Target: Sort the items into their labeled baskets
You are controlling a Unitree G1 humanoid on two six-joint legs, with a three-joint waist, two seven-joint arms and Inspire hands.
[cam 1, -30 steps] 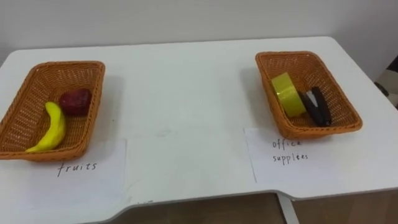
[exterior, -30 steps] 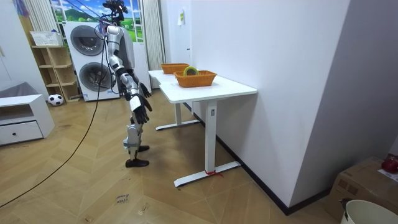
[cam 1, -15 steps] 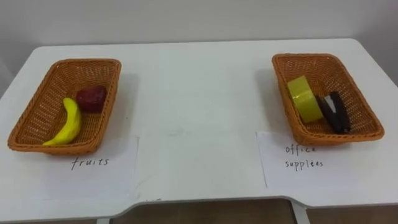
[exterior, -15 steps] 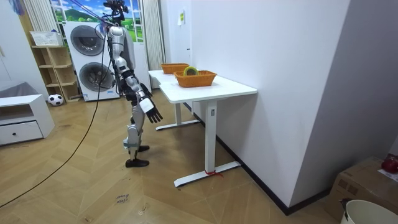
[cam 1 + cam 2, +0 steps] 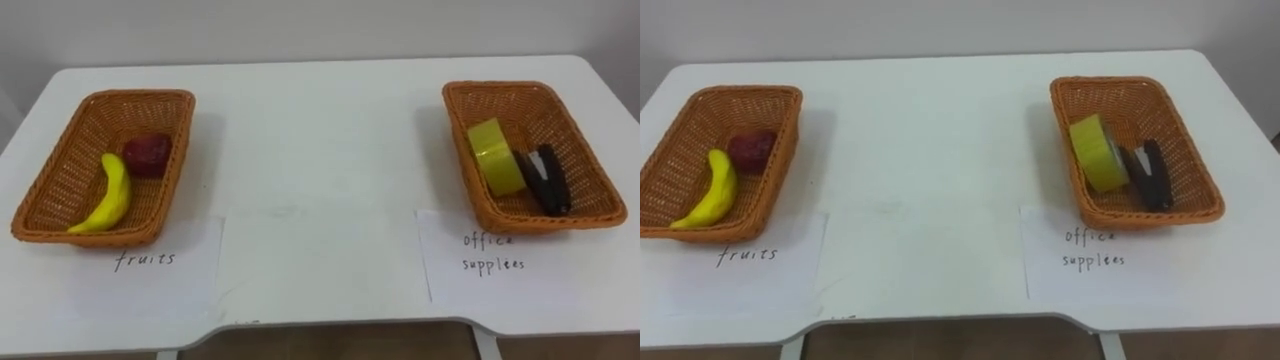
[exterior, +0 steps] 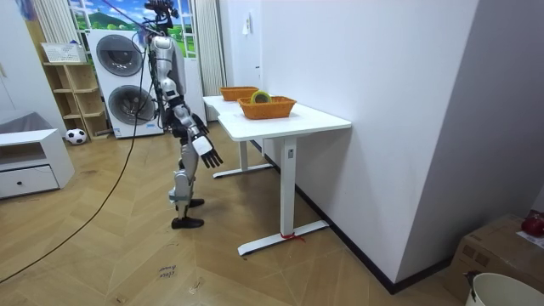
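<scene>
**Q:** What is lying nearest on the white table (image 5: 320, 130)?

**A:** Two paper labels are lying at the near edge: the left label (image 5: 150, 262) below the fruit basket (image 5: 50, 175), and the right label (image 5: 490, 255) below the office basket (image 5: 585, 150).

**Q:** Where are the sorted things sitting?

**A:** The banana (image 5: 108, 197) and the dark red apple (image 5: 147, 154) are resting just beside each other in the fruit basket. The yellow tape roll (image 5: 495, 156) is standing on edge beside the black stapler (image 5: 550, 178) in the office basket.

**Q:** And the hand?

**A:** In the room view, the robot is standing beside the table. Its right hand (image 6: 209, 155) is hanging low with fingers spread, holding nothing.
</scene>
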